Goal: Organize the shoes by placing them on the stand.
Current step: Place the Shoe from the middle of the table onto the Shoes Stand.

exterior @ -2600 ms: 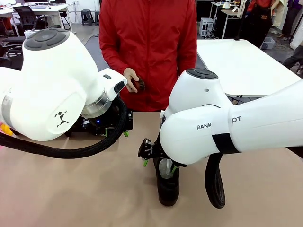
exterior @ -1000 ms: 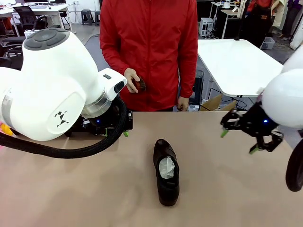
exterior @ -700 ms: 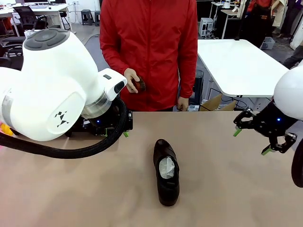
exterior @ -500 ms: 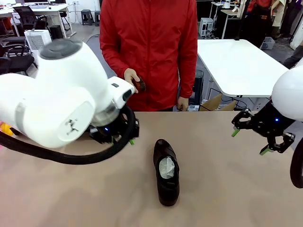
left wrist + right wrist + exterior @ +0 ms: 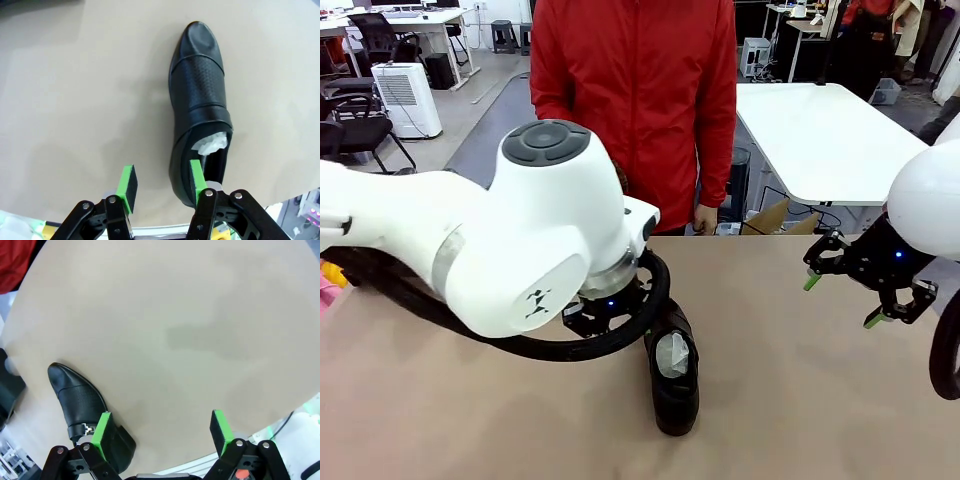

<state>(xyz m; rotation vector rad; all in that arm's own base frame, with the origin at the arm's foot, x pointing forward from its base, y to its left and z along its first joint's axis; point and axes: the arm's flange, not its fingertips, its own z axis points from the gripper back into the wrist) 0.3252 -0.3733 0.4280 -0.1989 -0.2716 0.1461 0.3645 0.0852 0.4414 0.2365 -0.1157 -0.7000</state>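
**Left gripper moving over the shoe, right one hanging wide open off to the side**

Left gripper (image 5: 162, 182) hovers over the heel end of a black shoe (image 5: 201, 105) lying flat on the tan table (image 5: 75, 100). Its green pads (image 5: 128, 184) sit partway apart with nothing between them. In the left wrist view one pad lines up with the shoe's heel edge, the other sits over bare table, and I honestly can't tell if either pad is touching the leather. White crumpled paper (image 5: 214, 144) is stuffed in the shoe's opening, and the toe points away from the fingers.

From the front, the big white left arm (image 5: 520, 250) reaches across the middle and covers the far end of the shoe (image 5: 673, 385); the near part and the paper stuffing poke out below it.

Right gripper (image 5: 842, 298) is up in the air at the right side of the table, fingers spread wide and empty, well apart from that shoe. Its own camera looks down on the same black shoe (image 5: 82, 405) with a small metal buckle, lying on the table near the edge.

A person in a red jacket (image 5: 635, 100) stands at the far side, one hand (image 5: 706, 219) down by the table edge.
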